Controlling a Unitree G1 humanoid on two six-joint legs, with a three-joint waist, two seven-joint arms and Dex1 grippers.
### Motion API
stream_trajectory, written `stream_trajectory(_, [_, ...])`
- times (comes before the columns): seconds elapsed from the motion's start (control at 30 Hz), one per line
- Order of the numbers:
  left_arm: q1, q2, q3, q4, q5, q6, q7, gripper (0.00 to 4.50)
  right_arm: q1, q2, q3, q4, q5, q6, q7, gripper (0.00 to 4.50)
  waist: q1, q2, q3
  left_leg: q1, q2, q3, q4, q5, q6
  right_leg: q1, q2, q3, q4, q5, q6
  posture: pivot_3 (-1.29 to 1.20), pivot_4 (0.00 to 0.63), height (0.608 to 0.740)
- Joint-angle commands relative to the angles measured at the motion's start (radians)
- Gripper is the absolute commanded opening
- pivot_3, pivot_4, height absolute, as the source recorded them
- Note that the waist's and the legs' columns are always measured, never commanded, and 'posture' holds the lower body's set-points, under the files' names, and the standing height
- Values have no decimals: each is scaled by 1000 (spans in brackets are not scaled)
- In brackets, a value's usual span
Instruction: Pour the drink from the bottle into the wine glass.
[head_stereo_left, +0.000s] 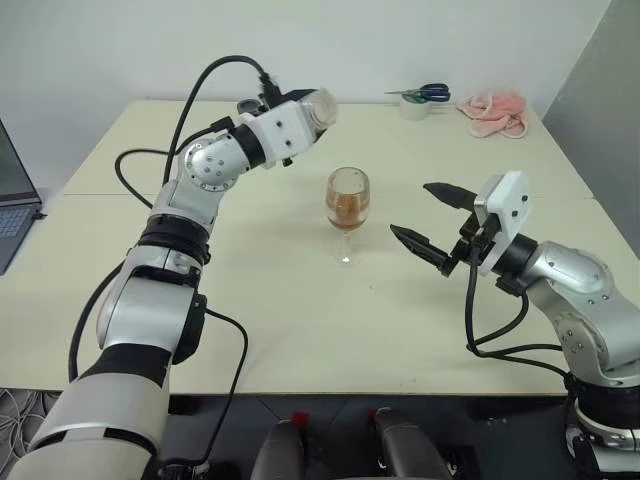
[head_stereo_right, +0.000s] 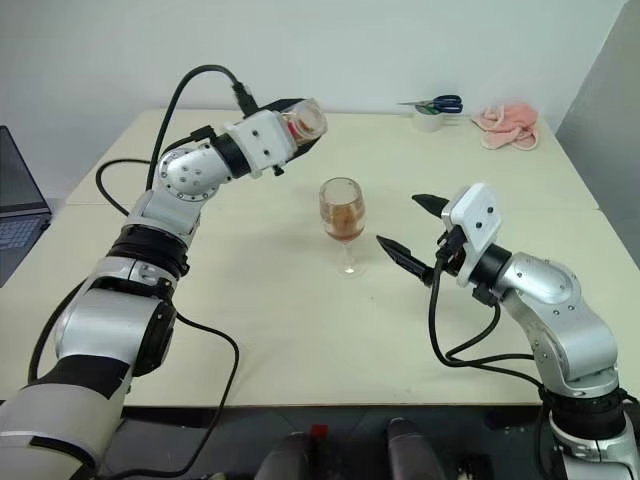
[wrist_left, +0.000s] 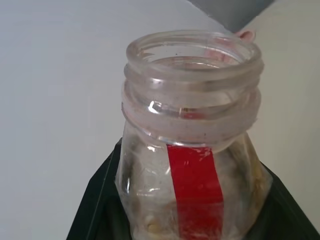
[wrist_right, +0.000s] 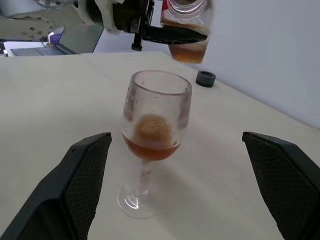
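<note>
At the left, the robot's left gripper (head_stereo_right: 285, 128) is clamped on the bottle (head_stereo_right: 303, 122), held well above the table (head_stereo_left: 300, 320) and up behind the glass (head_stereo_left: 347, 207), on its left side. The bottle is uncapped; the left wrist view looks at its open threaded mouth (wrist_left: 192, 75) and the red label strip below. Seen from the right wrist, some amber drink (wrist_right: 187, 52) sits in the bottle's lower part, so it appears to be roughly upright, with its mouth clear of the glass rim rather than over it.

At centre, the glass stands upright on the table, its foot flat, with amber drink (wrist_right: 148, 148) filling the lower part of the bowl. A small dark cap (wrist_right: 205, 78) lies on the table beyond it.

At the right, the right gripper (head_stereo_left: 433, 224) hovers level, its fingers spread wide and holding nothing. It points toward the glass from the right, near it but not touching; the glass stem sits between the finger lines in the right wrist view.

Pouring looks at least partly done. If more is to go in, the bottle must travel right and forward until its mouth hangs over the rim, then tip its long axis toward the bowl. The left arm carries that move; the right is nearer the glass and placed to steady it.
</note>
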Motion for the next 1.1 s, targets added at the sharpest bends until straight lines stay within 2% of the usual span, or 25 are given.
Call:
stream_trajectory(0.03, [16, -3, 101, -111, -143, 140, -48, 1821, -73, -6, -21, -12, 45, 6, 17, 4500, 0, 0, 0, 0, 0, 0, 0, 0, 0, 0, 0, 0, 0, 0, 0, 0, 150, 740])
stream_trajectory(0.1, [61, -2, 172, -169, -230, 285, -45, 1820, -162, -12, -26, -6, 99, 71, 16, 4500, -2, 0, 0, 0, 0, 0, 0, 0, 0, 0, 0, 0, 0, 0, 0, 0, 150, 740])
stream_trajectory(0.23, [206, 2, 300, -339, -361, 616, 33, 1820, -405, -32, -2, 37, 234, 353, -15, 4500, -22, 1, 0, 1, 2, -1, 1, 0, 0, 0, 0, -1, 1, 0, 0, 0, 150, 740])
stream_trajectory(0.33, [311, -12, 342, -459, -409, 774, 82, 1820, -486, -29, 47, 55, 252, 395, 14, 4500, -22, 0, 0, 0, 3, -5, 0, 0, 0, 0, 1, -5, 1, -1, -2, 0, 150, 740])
stream_trajectory(0.47, [413, -40, 384, -505, -423, 836, 163, 1820, -534, 4, 107, 89, 243, 378, 54, 4500, -17, 0, 0, -1, 2, -6, 0, 0, 0, 0, 0, -6, 1, -1, -2, 0, 150, 740])
stream_trajectory(0.73, [504, -67, 397, -492, -396, 786, 247, 1818, -556, 29, 167, 128, 207, 341, 110, 4500, 0, 0, -1, -2, 1, -5, 6, 0, 0, 2, -1, -6, 1, 0, -2, 0, 150, 740])
stream_trajectory(1.0, [534, -52, 379, -546, -363, 795, 277, 4449, -551, 30, 182, 141, 187, 320, 135, 4500, 2, 0, -1, -2, 1, -5, 6, 0, 0, 1, -1, -6, 1, 0, -2, 0, 150, 740])
stream_trajectory(1.1, [558, -38, 368, -604, -354, 823, 269, 4479, -549, 29, 186, 149, 174, 309, 146, 4500, 3, 0, -1, -2, 1, -5, 6, 0, 0, 1, -1, -6, 0, 0, -2, 0, 150, 740])
